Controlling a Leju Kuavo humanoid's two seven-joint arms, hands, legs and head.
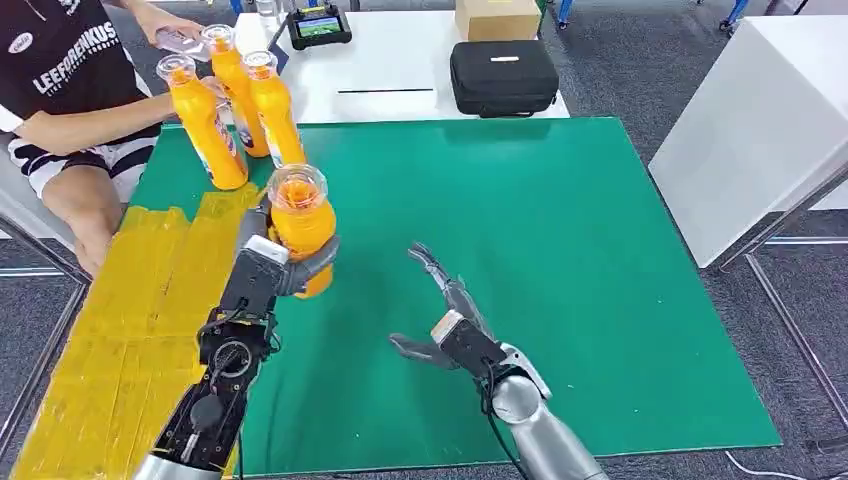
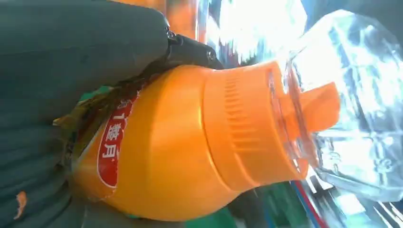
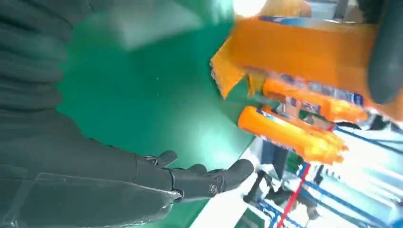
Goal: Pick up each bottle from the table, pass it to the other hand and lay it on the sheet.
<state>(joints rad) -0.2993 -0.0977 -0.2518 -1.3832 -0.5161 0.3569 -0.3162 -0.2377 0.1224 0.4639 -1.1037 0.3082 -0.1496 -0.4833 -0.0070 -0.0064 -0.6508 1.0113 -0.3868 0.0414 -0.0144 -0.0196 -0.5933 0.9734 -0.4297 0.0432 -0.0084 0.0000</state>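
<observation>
The left hand (image 1: 285,262) grips the orange plastic bottle with a clear domed cap (image 1: 300,226), fingers closed around its body, upright above the green mat (image 1: 560,260) on the desk. The right hand (image 1: 450,325) waits near it, fingers spread and empty. Step in hand: carrying the bottle to the sheet. Next, judged: lay the bottle on the yellow sheet (image 1: 130,300) left of the mat.

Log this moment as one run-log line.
left hand: holds orange bottle upright | right hand: open above green mat | handover: done
</observation>
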